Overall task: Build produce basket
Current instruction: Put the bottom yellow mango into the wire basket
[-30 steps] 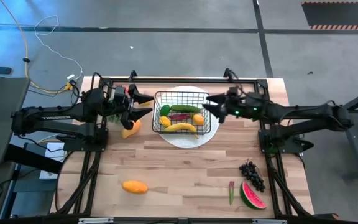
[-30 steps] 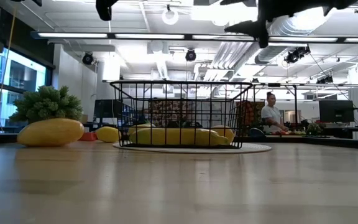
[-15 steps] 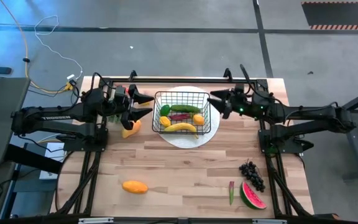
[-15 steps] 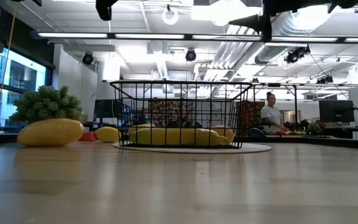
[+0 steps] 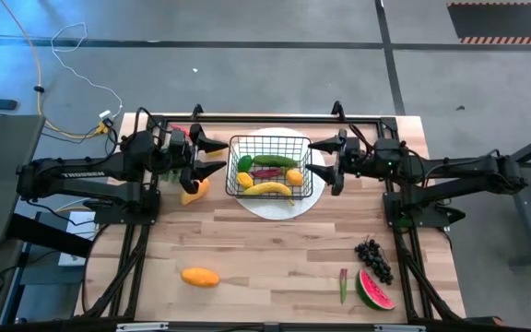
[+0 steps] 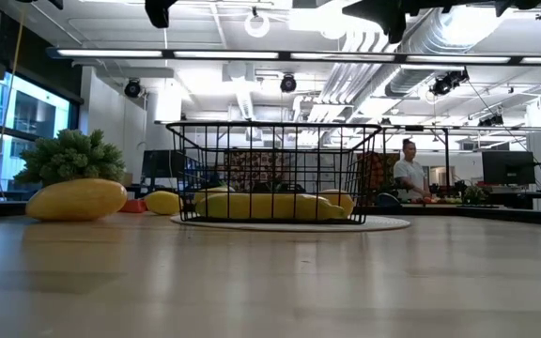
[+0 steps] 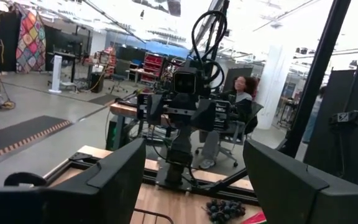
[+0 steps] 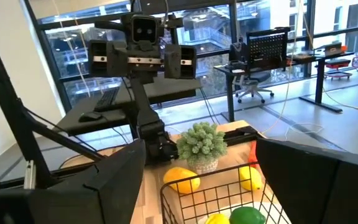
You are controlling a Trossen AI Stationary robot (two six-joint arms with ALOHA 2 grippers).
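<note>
The black wire basket stands on a round white plate at the table's far middle. In it lie a yellow banana, a green cucumber, a lemon and other small pieces. My left gripper hovers open and level just left of the basket, above the table. My right gripper hovers open and level just right of it. Each holds nothing. On the table lie a mango, grapes and a watermelon slice.
A yellow-orange fruit and a green leafy piece lie under my left arm, left of the plate. A thin green and red piece lies by the watermelon. Bare wood spans the table's near middle. A person sits far behind.
My right gripper has rolled about its own axis, so its two fingers now spread side by side, and it has risen slightly. It stays open. The basket and produce have not moved.
</note>
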